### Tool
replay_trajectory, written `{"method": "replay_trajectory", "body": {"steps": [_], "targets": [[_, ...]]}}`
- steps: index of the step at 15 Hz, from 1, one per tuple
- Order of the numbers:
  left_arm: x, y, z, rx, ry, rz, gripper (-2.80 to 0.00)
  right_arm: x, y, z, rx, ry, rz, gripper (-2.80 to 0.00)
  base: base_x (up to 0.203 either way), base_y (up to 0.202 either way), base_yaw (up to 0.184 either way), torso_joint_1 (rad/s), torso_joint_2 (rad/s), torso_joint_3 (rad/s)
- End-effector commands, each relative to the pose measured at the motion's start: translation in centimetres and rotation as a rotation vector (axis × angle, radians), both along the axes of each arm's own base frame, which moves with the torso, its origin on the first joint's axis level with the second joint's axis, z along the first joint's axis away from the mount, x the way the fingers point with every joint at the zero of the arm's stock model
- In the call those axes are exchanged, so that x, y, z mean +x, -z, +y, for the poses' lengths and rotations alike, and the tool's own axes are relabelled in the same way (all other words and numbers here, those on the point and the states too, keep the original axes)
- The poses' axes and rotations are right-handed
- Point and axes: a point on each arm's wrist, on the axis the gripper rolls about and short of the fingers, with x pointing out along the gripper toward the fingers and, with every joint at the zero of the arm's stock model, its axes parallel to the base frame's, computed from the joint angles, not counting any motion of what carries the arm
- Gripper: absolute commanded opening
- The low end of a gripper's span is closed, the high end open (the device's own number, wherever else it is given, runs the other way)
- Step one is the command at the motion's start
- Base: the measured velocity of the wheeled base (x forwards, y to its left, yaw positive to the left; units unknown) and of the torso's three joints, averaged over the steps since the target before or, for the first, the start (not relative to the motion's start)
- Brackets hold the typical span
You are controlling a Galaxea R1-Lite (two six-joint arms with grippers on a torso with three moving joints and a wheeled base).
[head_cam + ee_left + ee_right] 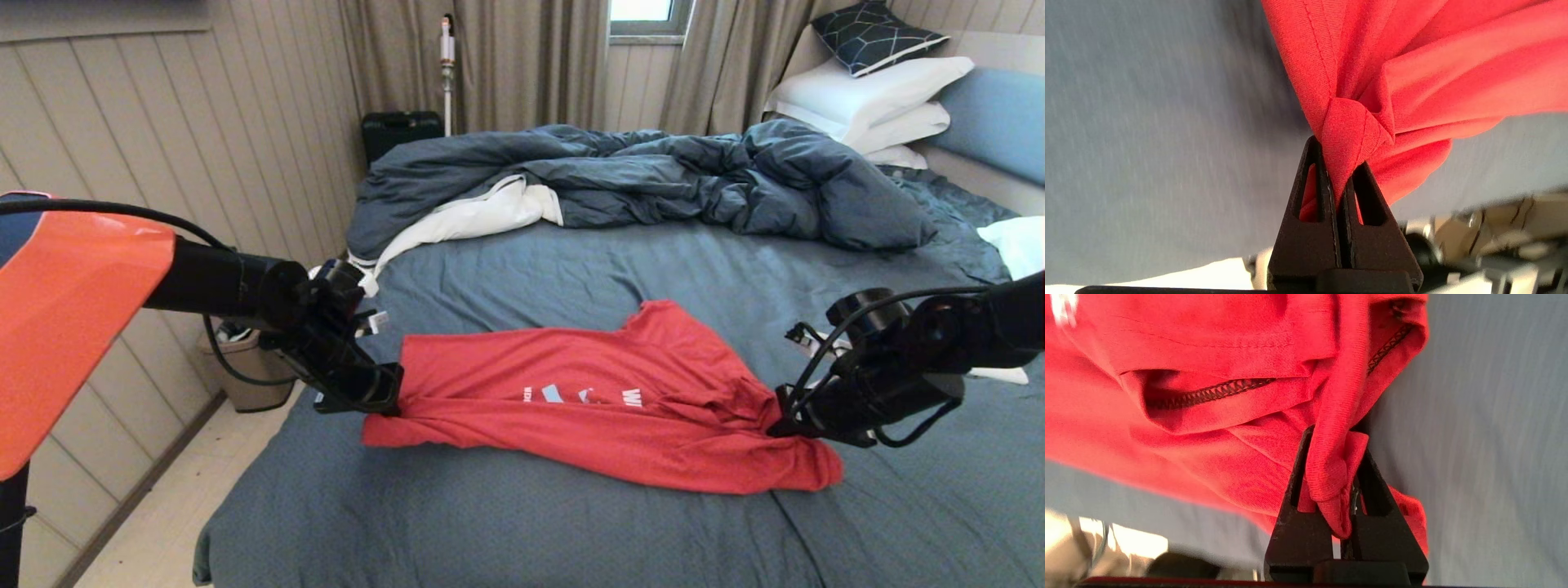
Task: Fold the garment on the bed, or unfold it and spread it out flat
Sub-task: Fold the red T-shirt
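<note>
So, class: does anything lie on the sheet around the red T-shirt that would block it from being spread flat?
Nothing visible does. The T-shirt is pinched at both ends by the left end effector and right end effector. The bed sheet around it is bare; the rumpled duvet lies farther back, apart from the shirt.

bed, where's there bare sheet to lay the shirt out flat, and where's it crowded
Bare sheet on the bed lies in front of the garment, and in a band between it and the duvet. The head end is crowded by duvet and pillows. The left gripper and right gripper pinch its ends.
</note>
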Motion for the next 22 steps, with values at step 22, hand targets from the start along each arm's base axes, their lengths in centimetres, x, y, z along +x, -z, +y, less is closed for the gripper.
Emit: {"method": "replay_trajectory", "body": {"steps": [22], "targets": [[-4.8, -2.9, 1.4, 0.092, 0.221, 0.179, -2.8, -4.5, -2.6, -0.7, -0.024, -0.153, 0.229, -2.8, 0.0, 0.0, 0.0, 0.0, 0.0, 0.0]]}}
